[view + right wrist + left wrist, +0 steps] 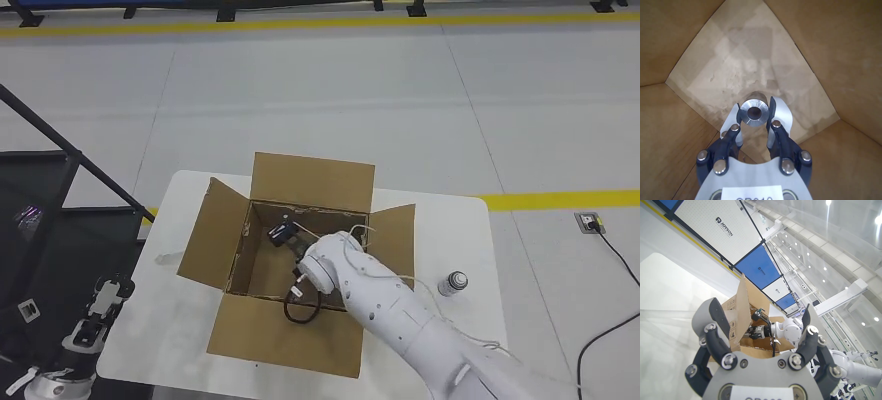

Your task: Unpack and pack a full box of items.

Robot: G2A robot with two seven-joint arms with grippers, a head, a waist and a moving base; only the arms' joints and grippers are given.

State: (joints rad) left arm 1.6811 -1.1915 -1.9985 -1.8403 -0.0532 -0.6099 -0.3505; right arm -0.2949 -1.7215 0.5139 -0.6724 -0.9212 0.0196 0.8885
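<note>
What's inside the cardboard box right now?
The right pincer, shut on a silver metal cylinder; the box floor around it looks bare. In the top view the arm covers part of the interior, and what lies under the cylinder is hidden.

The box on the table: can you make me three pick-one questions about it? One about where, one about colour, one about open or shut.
1. Where is the right gripper? A on the floor B inside the cardboard box C on the bare table
2. What colour is the table? A white B red C green
3. How is the left gripper? A shut on a cup B shut on a flap C open

1 B: cardboard walls surround it. 2 A: its top is white. 3 C: its fingers stand wide apart, nothing between.
</note>
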